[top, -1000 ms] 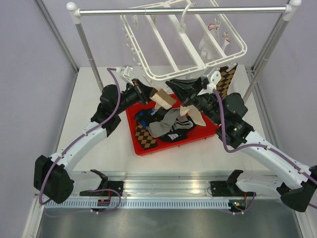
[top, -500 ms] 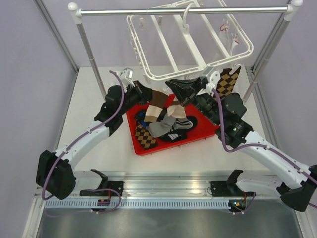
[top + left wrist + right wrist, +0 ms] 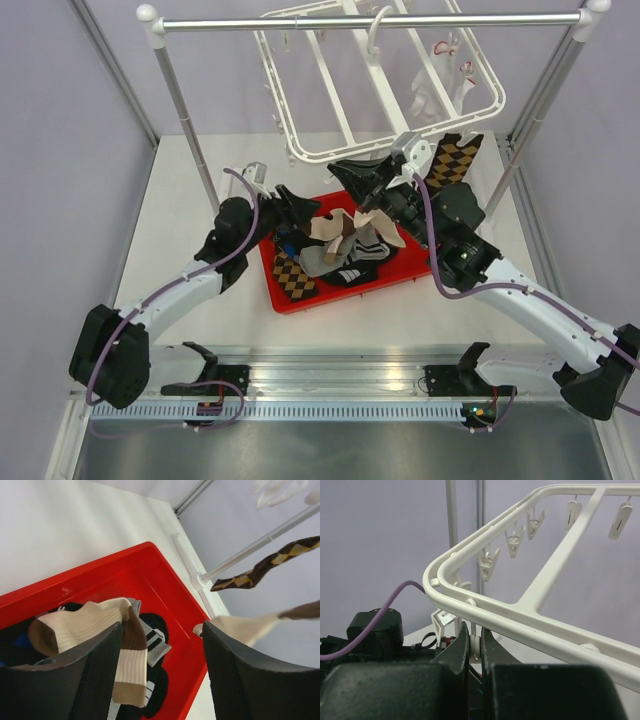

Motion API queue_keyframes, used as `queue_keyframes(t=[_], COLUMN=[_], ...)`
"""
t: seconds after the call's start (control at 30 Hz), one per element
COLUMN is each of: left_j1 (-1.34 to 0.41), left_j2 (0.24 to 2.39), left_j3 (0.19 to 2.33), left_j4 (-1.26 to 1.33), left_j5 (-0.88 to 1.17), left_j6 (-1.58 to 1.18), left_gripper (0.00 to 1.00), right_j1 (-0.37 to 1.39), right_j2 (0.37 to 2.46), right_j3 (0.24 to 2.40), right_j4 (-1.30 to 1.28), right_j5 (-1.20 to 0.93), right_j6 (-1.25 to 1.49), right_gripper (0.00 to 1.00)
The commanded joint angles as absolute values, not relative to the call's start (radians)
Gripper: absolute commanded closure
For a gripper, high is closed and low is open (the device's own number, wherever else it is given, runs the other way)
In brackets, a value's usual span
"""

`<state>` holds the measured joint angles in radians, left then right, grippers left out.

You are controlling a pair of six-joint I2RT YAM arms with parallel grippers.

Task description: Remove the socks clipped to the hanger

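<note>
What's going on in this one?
Two arms are taking socks off the white hanger. The right gripper is pinched shut on one of the hanger's clips, just under the frame's near corner. The left gripper is open above the red tray, where a brown-cream striped sock lies among others. An argyle sock hangs from the hanger, not yet removed.
</note>
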<state>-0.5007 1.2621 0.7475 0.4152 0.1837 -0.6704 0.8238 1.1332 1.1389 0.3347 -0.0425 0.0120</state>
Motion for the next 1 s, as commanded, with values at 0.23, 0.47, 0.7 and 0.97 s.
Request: queue_keyframes(t=[0.23,0.47,0.7,0.97], left_j1=[-0.571,-0.583,-0.586,-0.643], left_j2=[1.241,1.313,1.449,1.54], left_j3=[0.617,0.638,0.721,0.772], left_j4=[0.853,0.965,1.127,1.189], left_j5=[0.292,0.291,0.526,0.589], left_j6=[-0.581,-0.528,-0.595,-0.634], left_gripper=[0.18,0.16,0.18,0.18], right_j1=[0.828,0.828,0.828,0.828], right_j2=[1.161,1.166,1.166,1.175], right_j3=[1.212,1.238,1.25,1.255], right_j4=[0.327,0.307,0.291,0.282], right_j5=[-0.031,-0.038,-0.035,-0.035], right_j6=[0.026,0.028,0.025,0.023], right_gripper=[0.99,0.99,0.99,0.99])
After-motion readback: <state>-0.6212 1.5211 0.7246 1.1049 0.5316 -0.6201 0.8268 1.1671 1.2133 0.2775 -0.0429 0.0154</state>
